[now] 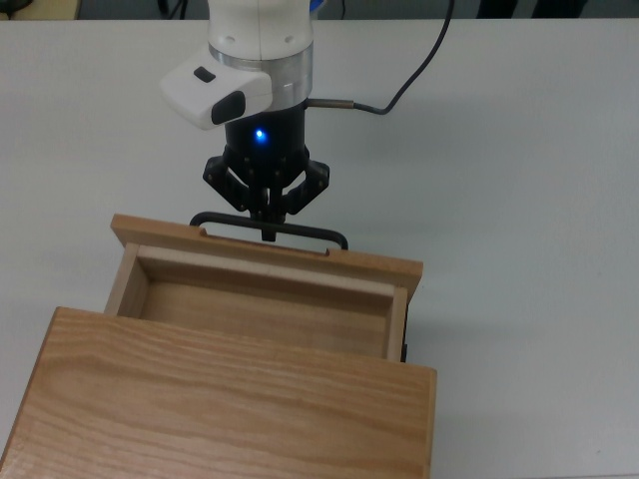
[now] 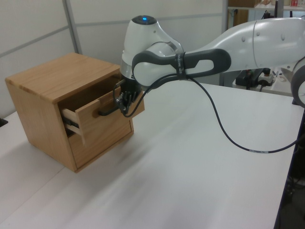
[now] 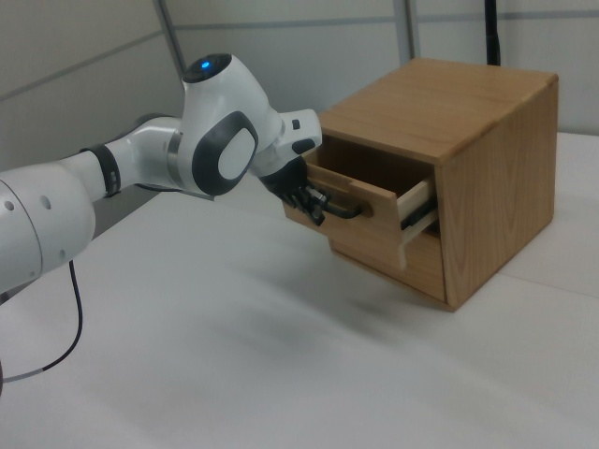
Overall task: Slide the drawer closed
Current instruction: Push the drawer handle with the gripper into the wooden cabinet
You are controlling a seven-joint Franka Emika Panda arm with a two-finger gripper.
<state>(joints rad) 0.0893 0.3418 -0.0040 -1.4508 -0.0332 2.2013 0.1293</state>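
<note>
The light wood tray-like drawer [image 1: 262, 289] with thin walls sticks partway out of the upper slot of the light oak box-shaped cabinet [image 2: 47, 81], its front panel facing away from the cabinet toward the arm and its slide axis running from the top view's bottom toward the top view's top. Only a narrow strip of its bare floor shows past the cabinet's grained top; the wider front panel overhangs both side walls, and it stands parallel to the cabinet's edge in the top view. A thin black metal bar handle [image 1: 270, 221] runs across the outer face of the panel, parallel to it. The black two-finger gripper [image 1: 267, 215] of the white robot arm [image 2: 200, 47] meets the handle near its middle, and its jaws appear to be shut together against the bar. A black cable [image 2: 228, 133] loops from the arm down onto the white bench [image 2: 190, 181], on which the cabinet stands.
</note>
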